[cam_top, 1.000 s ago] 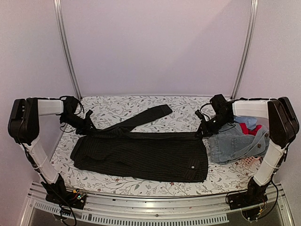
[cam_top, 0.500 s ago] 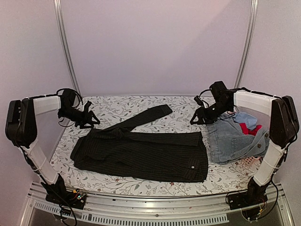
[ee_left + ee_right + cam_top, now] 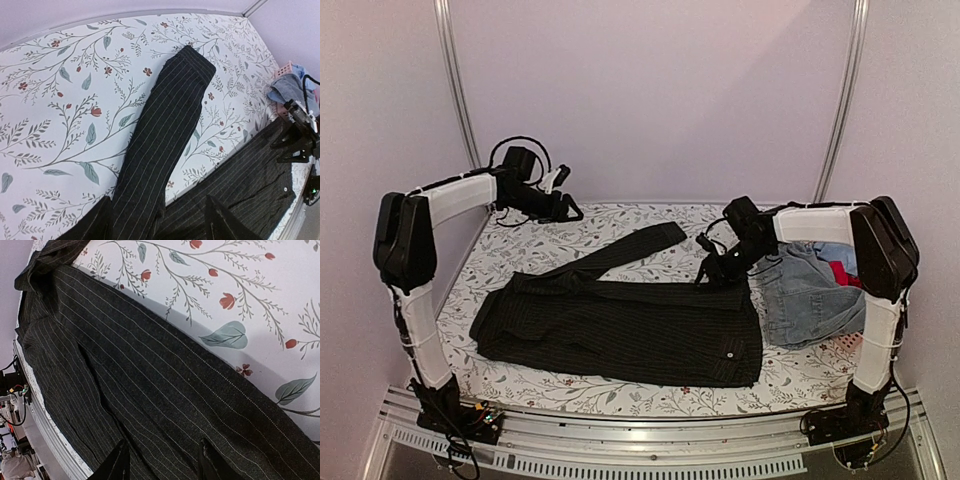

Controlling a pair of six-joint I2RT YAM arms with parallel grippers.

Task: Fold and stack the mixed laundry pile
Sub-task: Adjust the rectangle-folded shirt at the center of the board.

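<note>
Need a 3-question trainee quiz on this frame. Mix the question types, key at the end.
1. True or false: the large black pinstriped button shirt lies spread on the floral-printed table, one sleeve stretched toward the far edge.
2. The left gripper is: A) open and empty, B) shut on the sleeve, C) shut on the collar.
3. Short answer: which gripper hovers over the shirt's far edge?

Key: 1 true; 2 A; 3 the right gripper.
</note>
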